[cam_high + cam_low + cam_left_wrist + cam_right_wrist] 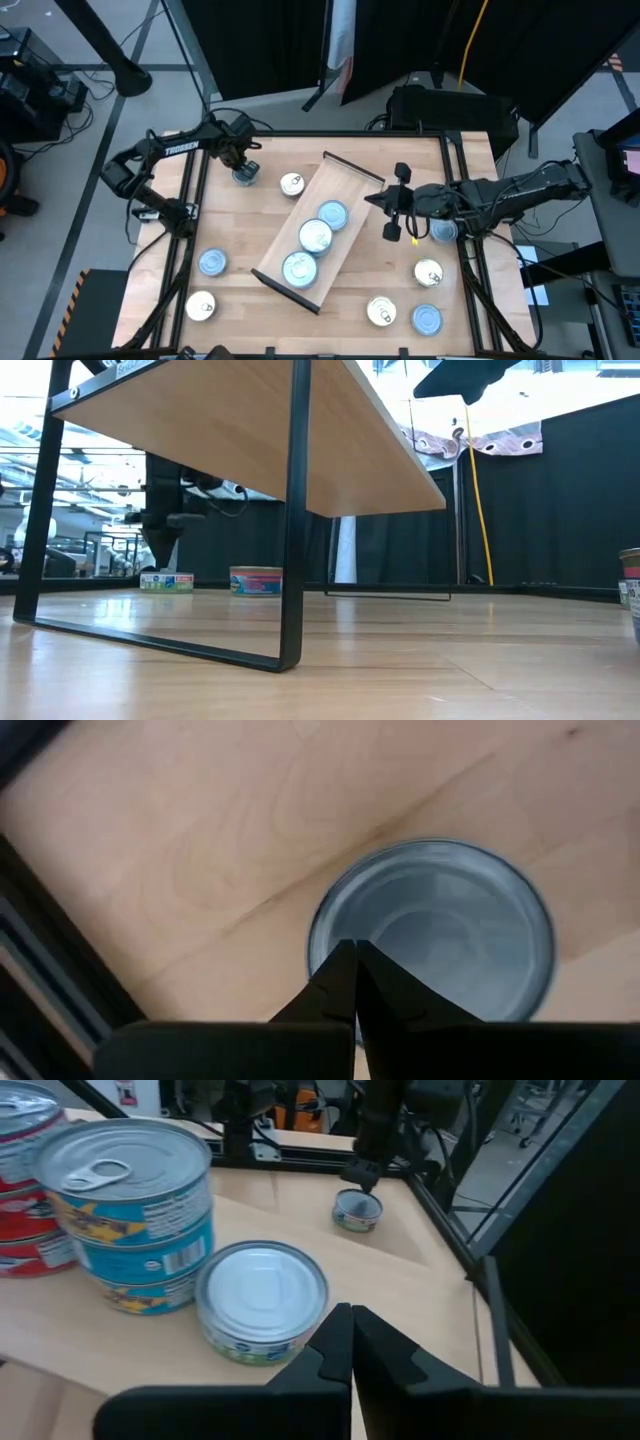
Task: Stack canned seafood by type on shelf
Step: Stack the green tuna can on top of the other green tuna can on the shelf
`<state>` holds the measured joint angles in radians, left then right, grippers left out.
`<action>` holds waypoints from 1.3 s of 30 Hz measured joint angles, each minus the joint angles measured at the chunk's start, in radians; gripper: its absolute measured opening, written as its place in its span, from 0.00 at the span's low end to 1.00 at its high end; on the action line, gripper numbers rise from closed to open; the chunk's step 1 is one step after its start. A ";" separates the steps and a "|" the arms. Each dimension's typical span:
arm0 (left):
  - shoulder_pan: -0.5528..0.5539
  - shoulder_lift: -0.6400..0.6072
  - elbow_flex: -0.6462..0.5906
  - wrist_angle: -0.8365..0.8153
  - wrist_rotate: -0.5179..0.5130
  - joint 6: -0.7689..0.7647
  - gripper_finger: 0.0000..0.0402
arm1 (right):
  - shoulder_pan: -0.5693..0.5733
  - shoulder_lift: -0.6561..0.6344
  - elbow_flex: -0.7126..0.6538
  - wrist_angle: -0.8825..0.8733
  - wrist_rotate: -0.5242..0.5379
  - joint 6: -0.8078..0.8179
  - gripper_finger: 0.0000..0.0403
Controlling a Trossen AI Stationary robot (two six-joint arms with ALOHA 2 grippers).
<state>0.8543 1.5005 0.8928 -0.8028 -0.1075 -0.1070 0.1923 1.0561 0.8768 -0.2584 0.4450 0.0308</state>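
The shelf (352, 186) lies slantwise mid-table on dark legs (292, 510). Tins stand on it in three places (316, 236); the right wrist view shows them stacked, one stack with a pull-tab top (130, 1170), and a single plain-topped tin (262, 1292). My left gripper (243, 163) points down, shut, over a lone tin (440, 920) at the table's far left. That tin sits flat on the tabletop (167, 581). My right gripper (350, 1315) hangs shut and holding nothing above the shelf's right side (382, 204). My left gripper's shut fingertips (345, 965) point down at the tin's plain top (400, 935), just inside its rim. Whether they touch the top I cannot tell. The tin stands flat on the tabletop.
Loose tins lie around the shelf: one with a pull tab (292, 184) near the left gripper, two at the near left (212, 262) (201, 306), several at the right (428, 272), one under the right arm (444, 232). Dark frame rails (190, 200) edge the table.
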 joint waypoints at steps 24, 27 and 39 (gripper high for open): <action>0.037 -0.028 -0.093 0.046 -0.036 0.064 0.00 | -0.041 0.000 0.000 -0.006 -0.002 -0.017 0.00; 0.037 -0.023 -0.098 0.046 -0.028 0.064 0.00 | -0.041 0.000 0.000 -0.006 -0.002 -0.017 0.00; 0.037 0.015 -0.121 0.072 -0.025 0.068 0.00 | -0.041 0.000 0.000 -0.008 -0.005 -0.018 0.00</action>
<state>0.8909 1.5154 0.7723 -0.7307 -0.1321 -0.0393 0.1510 1.0561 0.8768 -0.2661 0.4397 0.0128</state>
